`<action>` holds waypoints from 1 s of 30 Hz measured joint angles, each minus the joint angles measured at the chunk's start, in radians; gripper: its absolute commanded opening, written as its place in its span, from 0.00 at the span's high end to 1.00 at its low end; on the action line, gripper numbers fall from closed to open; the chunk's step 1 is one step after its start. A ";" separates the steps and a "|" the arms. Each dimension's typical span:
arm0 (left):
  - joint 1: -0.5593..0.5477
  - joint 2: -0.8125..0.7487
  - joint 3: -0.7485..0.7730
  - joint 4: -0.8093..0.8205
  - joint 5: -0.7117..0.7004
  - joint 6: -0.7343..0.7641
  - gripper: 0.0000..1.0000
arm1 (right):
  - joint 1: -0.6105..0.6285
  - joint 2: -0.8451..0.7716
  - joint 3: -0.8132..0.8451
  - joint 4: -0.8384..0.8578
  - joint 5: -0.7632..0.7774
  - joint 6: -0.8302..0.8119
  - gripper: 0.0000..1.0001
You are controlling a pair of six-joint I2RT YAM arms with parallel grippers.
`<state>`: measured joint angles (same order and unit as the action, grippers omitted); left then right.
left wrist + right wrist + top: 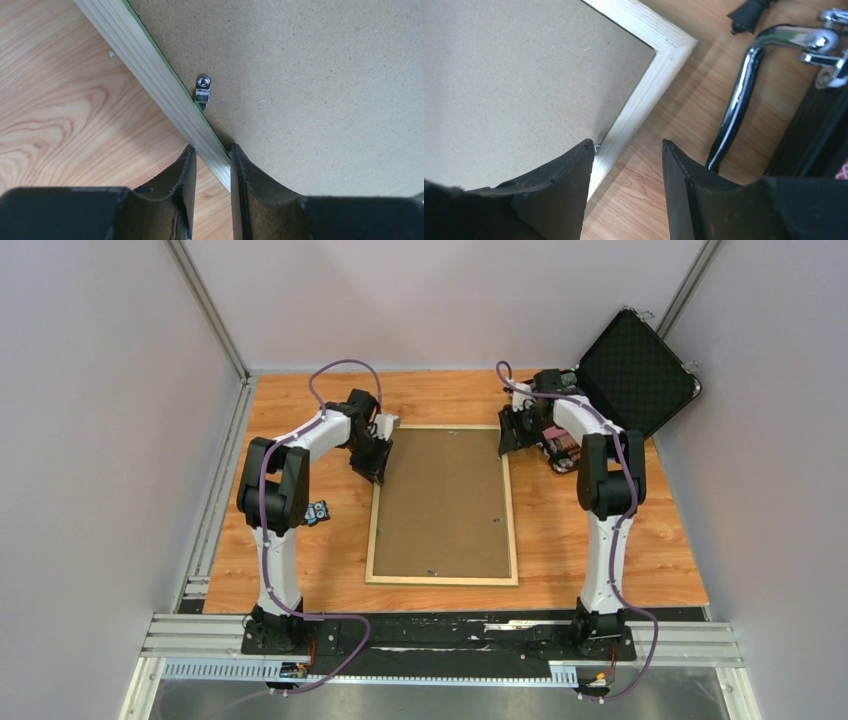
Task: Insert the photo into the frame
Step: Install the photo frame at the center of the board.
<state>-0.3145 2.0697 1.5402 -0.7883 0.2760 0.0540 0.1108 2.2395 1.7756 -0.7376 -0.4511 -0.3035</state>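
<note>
The frame (512,520) lies on the table with its pale wood back up. A plain brown backing board (445,500) fills its opening. The photo is hidden. My left gripper (376,466) is at the frame's far left rail. In the left wrist view the left gripper (212,152) has that rail (150,75) pinched between its narrow jaws, beside a metal clip (201,92). My right gripper (507,435) is open near the far right corner. In the right wrist view the right gripper (628,145) straddles the right rail (644,95), one finger over the board (514,75).
An open black foam-lined case (635,370) stands at the back right, close to the right arm. Its chrome handle (734,100) lies just right of the right gripper. A small blue object (318,511) sits by the left arm. Enclosure walls surround the table.
</note>
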 measured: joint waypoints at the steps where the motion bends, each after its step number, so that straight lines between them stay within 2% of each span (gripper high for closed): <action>1: 0.000 0.000 0.000 0.000 0.001 0.000 1.00 | -0.008 0.000 0.000 0.000 -0.008 0.013 0.48; 5: 0.007 0.000 -0.002 0.003 0.013 -0.007 1.00 | -0.027 -0.018 -0.046 0.016 -0.049 0.054 0.46; 14: 0.036 0.000 -0.018 0.024 0.071 -0.048 1.00 | -0.026 -0.175 -0.283 0.056 -0.094 0.099 0.46; 18: 0.050 0.000 -0.029 0.037 0.098 -0.068 1.00 | -0.011 -0.218 -0.360 0.091 -0.095 0.113 0.52; 22: 0.062 -0.006 -0.045 0.055 0.120 -0.089 1.00 | 0.016 -0.224 -0.388 0.124 -0.066 0.124 0.71; 25: 0.065 -0.017 -0.064 0.075 0.122 -0.097 1.00 | 0.026 -0.224 -0.385 0.129 -0.035 0.140 0.79; 28: 0.067 -0.030 -0.084 0.099 0.124 -0.103 1.00 | 0.029 -0.219 -0.371 0.121 -0.020 0.159 0.81; 30: 0.068 -0.035 -0.093 0.113 0.124 -0.106 1.00 | 0.032 -0.206 -0.349 0.116 -0.013 0.161 0.71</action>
<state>-0.2470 2.0346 1.4471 -0.6758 0.3996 -0.0525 0.1425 2.0331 1.4269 -0.6220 -0.4641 -0.1425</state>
